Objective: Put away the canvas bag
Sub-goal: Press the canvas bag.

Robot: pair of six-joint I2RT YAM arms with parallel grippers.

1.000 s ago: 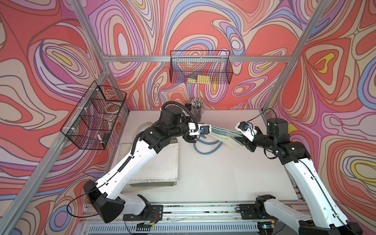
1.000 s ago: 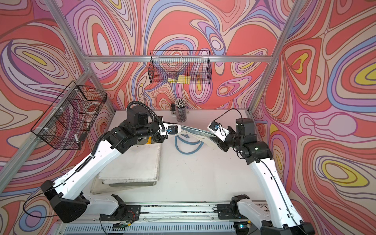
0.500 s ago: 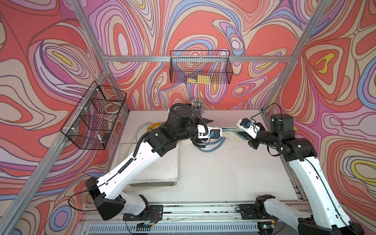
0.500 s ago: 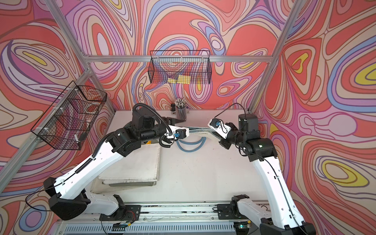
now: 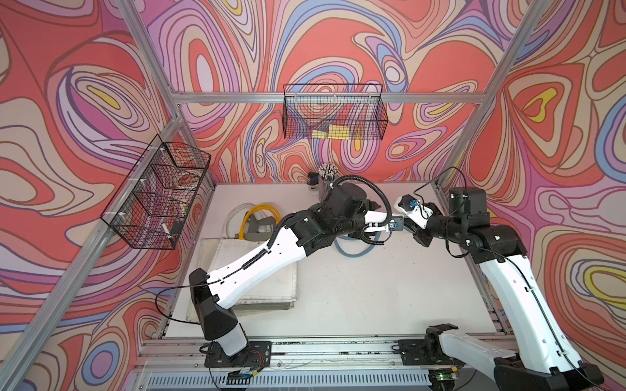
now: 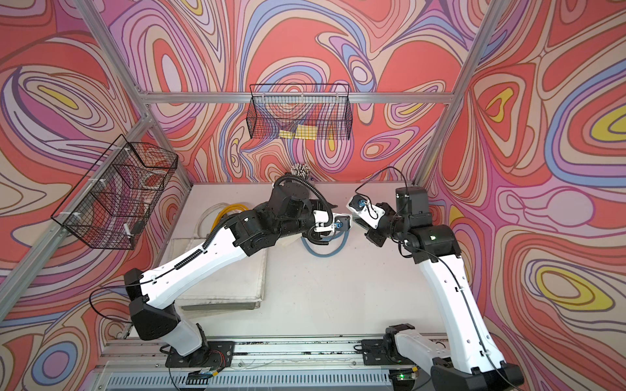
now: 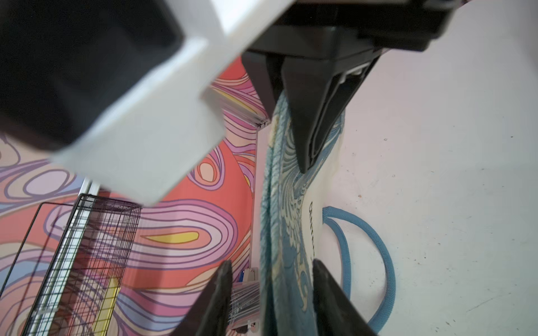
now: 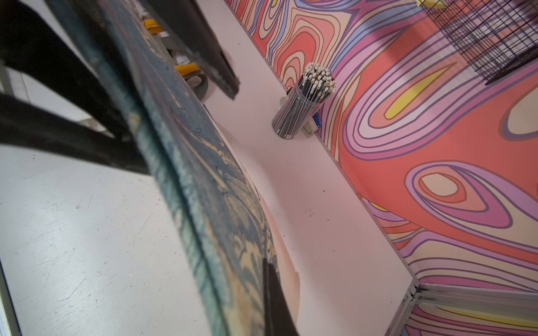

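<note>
Now only my right hand (image 7: 286, 145) pinches the canvas bag (image 7: 291, 227); my left hand (image 7: 271, 263) is apart. One pinch could slip.

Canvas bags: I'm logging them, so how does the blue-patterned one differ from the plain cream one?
The blue-patterned canvas bag is held up edge-on in the right gripper; the plain cream canvas bag lies flat and ungripped. The patterned bag's handles are blue rope, the cream bag's pale. Both are totes.

A wire basket (image 5: 333, 111) holding yellow cards (image 5: 338, 131) hung at upper centre, a second basket (image 5: 155, 199) at left, and a cup of pencils (image 5: 326, 176) stood below the first.
</note>
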